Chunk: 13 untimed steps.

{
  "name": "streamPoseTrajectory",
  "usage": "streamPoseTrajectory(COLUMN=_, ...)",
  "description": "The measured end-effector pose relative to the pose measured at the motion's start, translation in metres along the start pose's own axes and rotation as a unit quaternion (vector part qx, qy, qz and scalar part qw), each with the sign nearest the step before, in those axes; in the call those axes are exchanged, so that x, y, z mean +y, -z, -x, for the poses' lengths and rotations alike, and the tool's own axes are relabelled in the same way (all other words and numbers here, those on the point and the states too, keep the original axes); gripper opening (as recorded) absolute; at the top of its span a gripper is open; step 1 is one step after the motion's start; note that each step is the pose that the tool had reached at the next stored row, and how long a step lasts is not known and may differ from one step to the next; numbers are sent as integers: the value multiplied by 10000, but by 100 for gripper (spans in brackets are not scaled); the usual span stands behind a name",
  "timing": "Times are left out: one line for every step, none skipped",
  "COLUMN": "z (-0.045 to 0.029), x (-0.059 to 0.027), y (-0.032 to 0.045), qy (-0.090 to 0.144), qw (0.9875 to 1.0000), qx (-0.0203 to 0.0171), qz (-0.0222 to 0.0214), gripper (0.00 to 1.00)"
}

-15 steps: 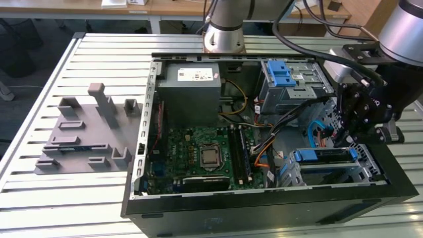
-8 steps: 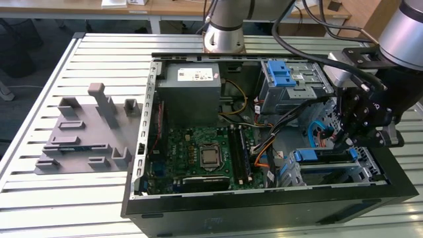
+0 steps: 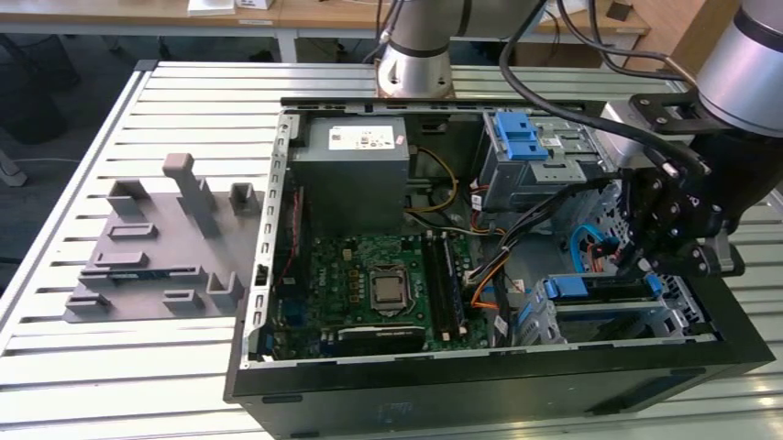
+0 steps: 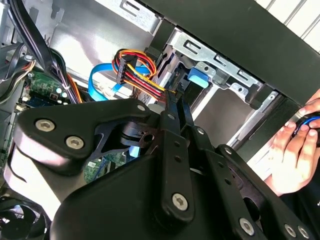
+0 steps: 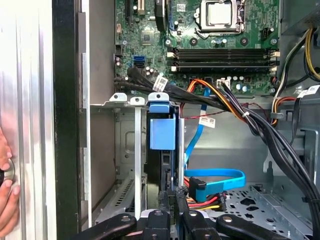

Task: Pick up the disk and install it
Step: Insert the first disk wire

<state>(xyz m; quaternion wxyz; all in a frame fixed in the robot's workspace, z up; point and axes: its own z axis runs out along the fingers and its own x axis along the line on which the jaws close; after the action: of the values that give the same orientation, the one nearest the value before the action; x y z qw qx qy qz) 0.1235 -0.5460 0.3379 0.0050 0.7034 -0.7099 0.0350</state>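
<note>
- Gripper (image 5: 172,199): one, clenched; fingertips (image 4: 171,102) drawn nearly together with nothing seen between them. It hangs in front of the open mouth of the drive cage (image 5: 117,100), tips aimed into it.
- The disk (image 5: 162,131): one, standing on edge inside the drive cage, its blue rail end facing the gripper. Tips are just short of its near edge; whether they touch it I cannot tell. In the exterior view the disk (image 3: 597,288) sits in the cage with the gripper (image 3: 641,264) just above it.
- Blue flat cable (image 5: 220,177): one, looped on the case floor just beside the cage.
- Red-yellow-black wire bundle (image 4: 134,67): one, beside the cage, next to the blue cable.
- Motherboard (image 5: 200,45): one, beyond the cage, with one processor socket (image 5: 220,12).
- Computer case (image 3: 490,390): one, lying open, the cage in its corner.
- Grey power supply box (image 3: 352,170): one, well apart from the cage, across the board.
- Person's hand (image 4: 295,145): one, outside the case wall near the cage.
- Grey fixture (image 3: 159,243): one, on the slatted table (image 3: 73,367), far from the cage, toward the exterior view's left.
</note>
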Motion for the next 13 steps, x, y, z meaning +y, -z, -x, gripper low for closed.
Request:
streamPoseTrajectory(z=0, x=0, y=-3, qy=0, qw=10000, qx=-1, qz=-1, gripper=17)
streamPoseTrajectory(z=0, x=0, y=-7, qy=-2, qw=10000, qx=-2, qz=-1, gripper=17)
streamPoseTrajectory(z=0, x=1, y=-12, qy=-5, qw=10000, qx=-1, qz=-1, gripper=17)
streamPoseTrajectory(z=1, x=2, y=-17, qy=-9, qw=10000, qx=-1, qz=-1, gripper=17)
streamPoseTrajectory(z=1, x=2, y=-19, qy=-14, qw=10000, qx=-1, qz=-1, gripper=17)
streamPoseTrajectory(z=1, x=2, y=-21, qy=-24, qw=10000, qx=0, qz=-1, gripper=17)
streamPoseTrajectory(z=1, x=2, y=-22, qy=-37, qw=10000, qx=0, qz=0, gripper=17)
streamPoseTrajectory(z=1, x=3, y=-23, qy=-42, qw=10000, qx=0, qz=1, gripper=17)
streamPoseTrajectory(z=1, x=3, y=-23, qy=-43, qw=10000, qx=1, qz=1, gripper=17)
streamPoseTrajectory(z=1, x=4, y=-24, qy=-44, qw=10000, qx=0, qz=1, gripper=17)
streamPoseTrajectory(z=0, x=4, y=-26, qy=-44, qw=10000, qx=0, qz=1, gripper=17)
streamPoseTrajectory(z=-1, x=5, y=-28, qy=-44, qw=10000, qx=-1, qz=1, gripper=17)
streamPoseTrajectory(z=-3, x=5, y=-30, qy=-44, qw=10000, qx=-1, qz=1, gripper=17)
